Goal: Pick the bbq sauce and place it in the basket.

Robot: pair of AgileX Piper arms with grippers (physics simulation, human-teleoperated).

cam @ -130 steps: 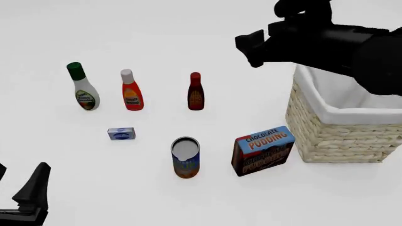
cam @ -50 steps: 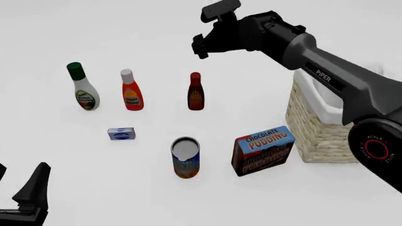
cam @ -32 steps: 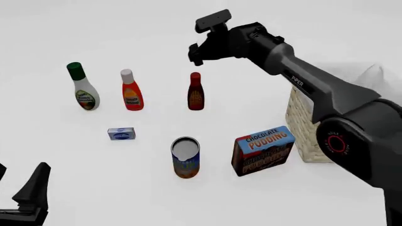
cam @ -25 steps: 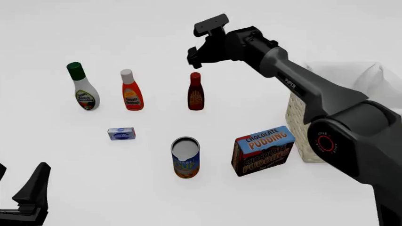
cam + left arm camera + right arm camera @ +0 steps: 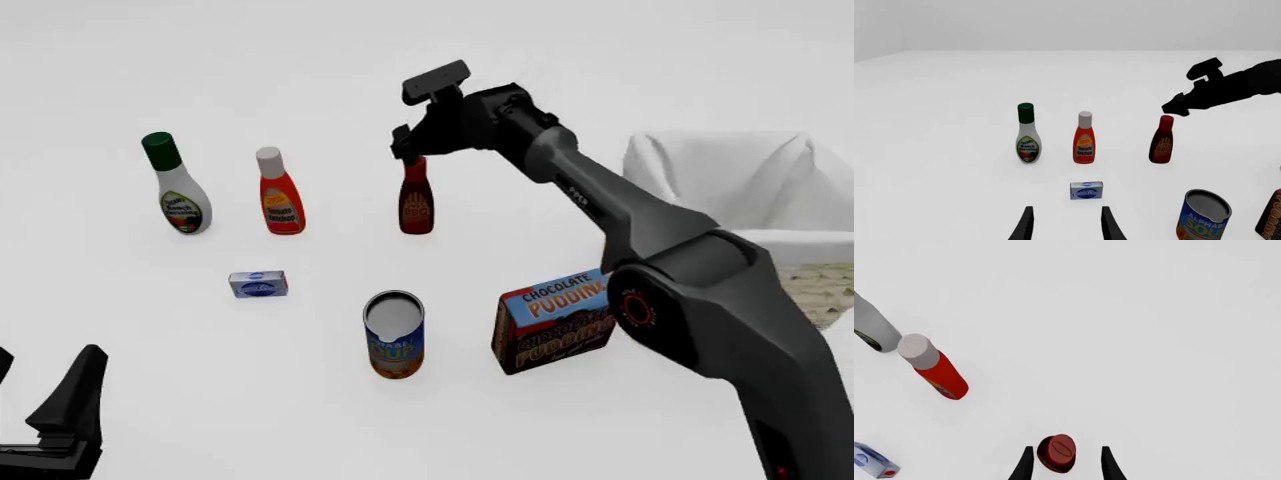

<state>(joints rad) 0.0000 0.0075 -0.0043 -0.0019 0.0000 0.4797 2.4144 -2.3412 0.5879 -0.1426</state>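
Nearest the camera, at about seven o'clock, the black left gripper (image 5: pixel 60 425) rests low with its fingers apart, holding nothing. Ahead of it stand a blue soup can with an open silver top (image 5: pixel 394 334), a brown and blue chocolate pudding box (image 5: pixel 558 318) and a small blue rectangular packet (image 5: pixel 258 284). Farther back, three bottles stand upright in a row: a white bottle with a green cap (image 5: pixel 175 184), an orange-red bottle with a white cap (image 5: pixel 278 192) and, at twelve o'clock, the small dark red-brown bbq sauce bottle with a red cap (image 5: pixel 415 196). The black right gripper (image 5: pixel 1065 463) hangs just above that cap, fingers spread to either side, not touching. At three o'clock sits the pale woven basket with white cloth lining (image 5: pixel 747 190), well apart from the sauce.
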